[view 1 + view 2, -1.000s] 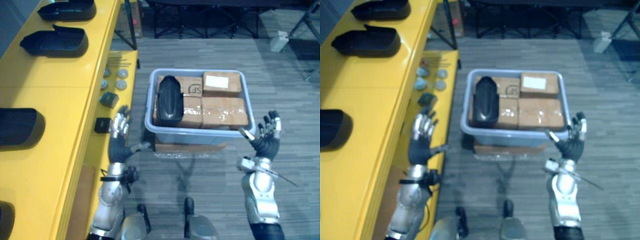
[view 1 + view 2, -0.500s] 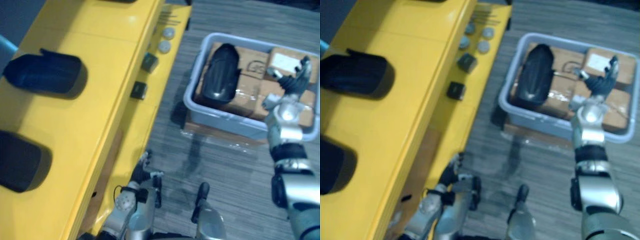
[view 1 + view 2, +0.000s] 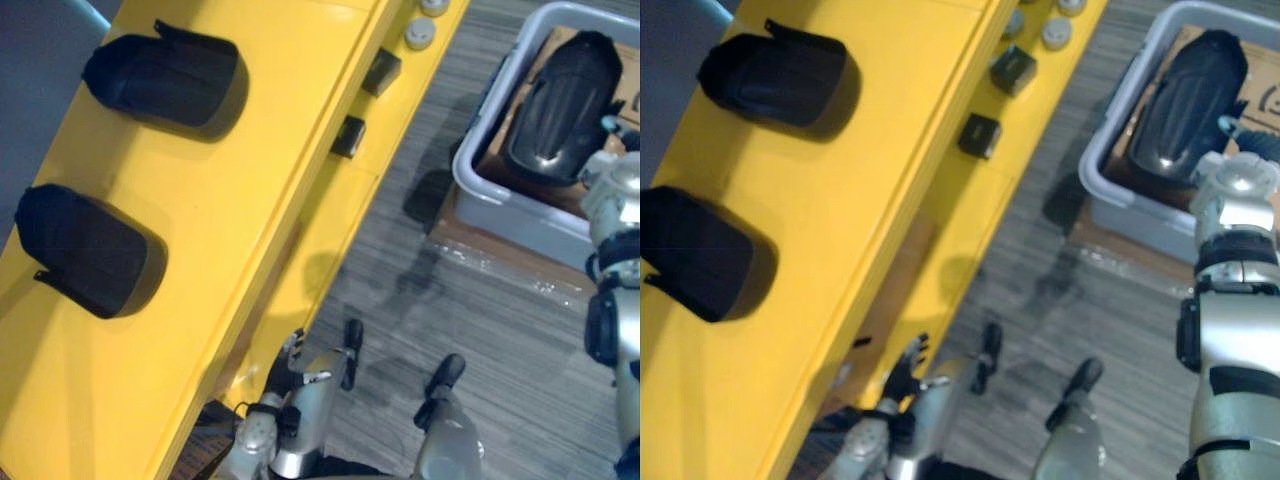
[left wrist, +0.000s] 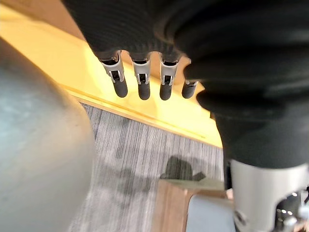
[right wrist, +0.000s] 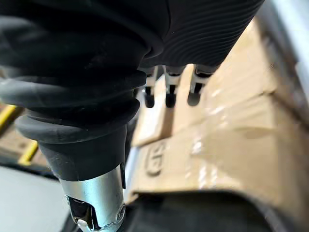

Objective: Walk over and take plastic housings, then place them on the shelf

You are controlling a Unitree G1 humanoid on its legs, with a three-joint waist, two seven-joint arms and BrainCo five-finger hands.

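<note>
A black plastic housing (image 3: 560, 108) lies in a grey bin (image 3: 500, 195) on the floor, on top of cardboard boxes (image 5: 231, 140). My right hand (image 3: 1248, 143) hovers over the bin just beside that housing, its fingers (image 5: 167, 94) straight above the boxes and holding nothing. Two more black housings (image 3: 160, 75) (image 3: 85, 250) rest on top of the yellow shelf (image 3: 270, 160). My left hand (image 3: 902, 372) hangs low beside the shelf's front, with its fingers (image 4: 141, 84) straight and empty.
Two small black boxes (image 3: 348, 135) (image 3: 382, 70) and grey discs (image 3: 420, 35) sit on the shelf's lower ledge. The bin stands on a flat cardboard base (image 3: 500, 265) on grey plank floor (image 3: 400, 300), close to the shelf.
The camera has swung toward the shelf, shifting the whole scene. My right hand has reached forward over the bin to the housing. My left hand has dropped low by the shelf front.
</note>
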